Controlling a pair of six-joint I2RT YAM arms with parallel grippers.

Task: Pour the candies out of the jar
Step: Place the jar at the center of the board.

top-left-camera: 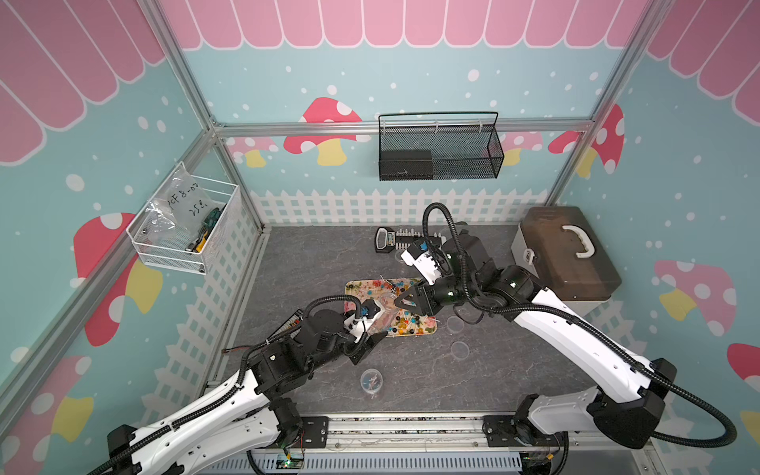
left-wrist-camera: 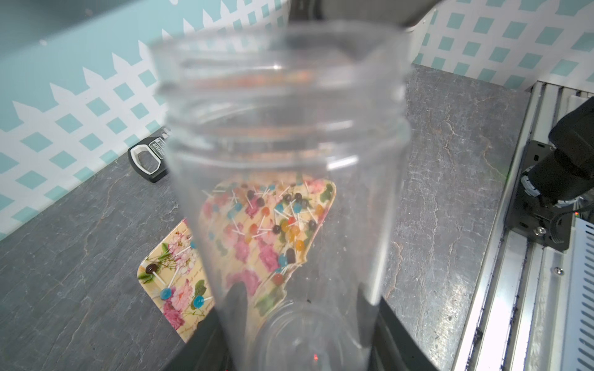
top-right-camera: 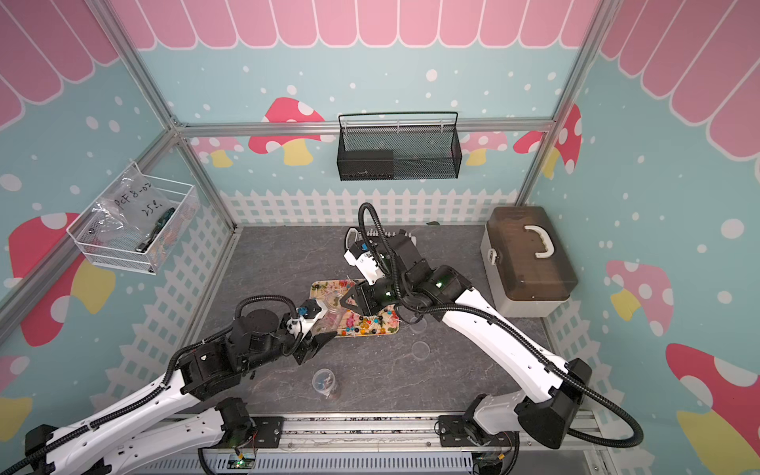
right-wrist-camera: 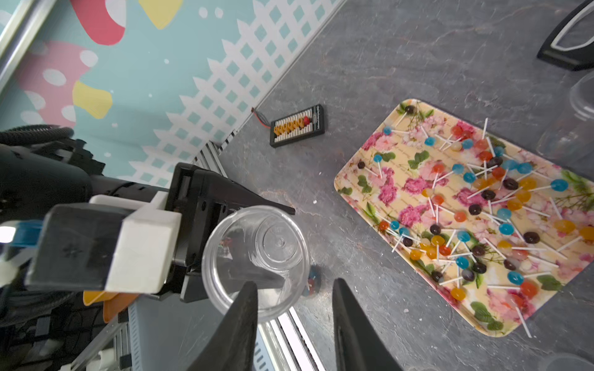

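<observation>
My left gripper [right-wrist-camera: 283, 247] is clamped tight on the clear jar [left-wrist-camera: 283, 160] (looks empty), right gripper [right-wrist-camera: 294, 282] part-open on nothing just off its mouth, candies [right-wrist-camera: 482, 199] spread over the floral tray [right-wrist-camera: 340, 192] at centre, so I'd right it slowly above the tray.

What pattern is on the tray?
Pink flowers and green leaves on a pale yellow tray; shows best in the right wrist view.

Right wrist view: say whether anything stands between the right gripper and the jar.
Nothing visible does. The clear jar, held by the left gripper, has its open mouth at the right gripper, whose open jaws are just short of the rim.
</observation>
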